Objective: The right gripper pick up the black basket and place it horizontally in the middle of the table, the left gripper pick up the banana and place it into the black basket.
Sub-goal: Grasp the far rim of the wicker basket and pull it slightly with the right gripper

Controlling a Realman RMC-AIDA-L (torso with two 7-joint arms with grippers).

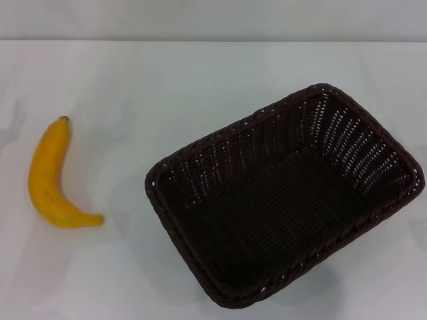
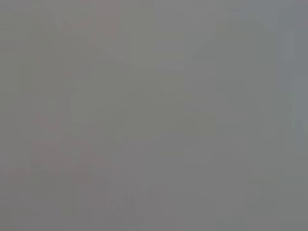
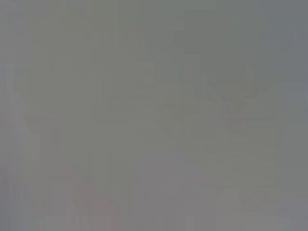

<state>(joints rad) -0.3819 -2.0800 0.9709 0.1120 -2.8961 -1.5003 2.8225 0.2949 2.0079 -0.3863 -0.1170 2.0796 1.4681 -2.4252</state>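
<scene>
The black basket (image 1: 283, 200) sits on the white table (image 1: 167, 100) at the right of the head view, turned at an angle, open side up and empty. The yellow banana (image 1: 50, 180) lies on the table at the far left, its dark stem tip pointing away from me, well apart from the basket. Neither gripper shows in the head view. Both wrist views show only a featureless grey field, with no object or finger in them.
The table's far edge (image 1: 213, 41) meets a pale wall at the top of the head view. Bare tabletop lies between the banana and the basket.
</scene>
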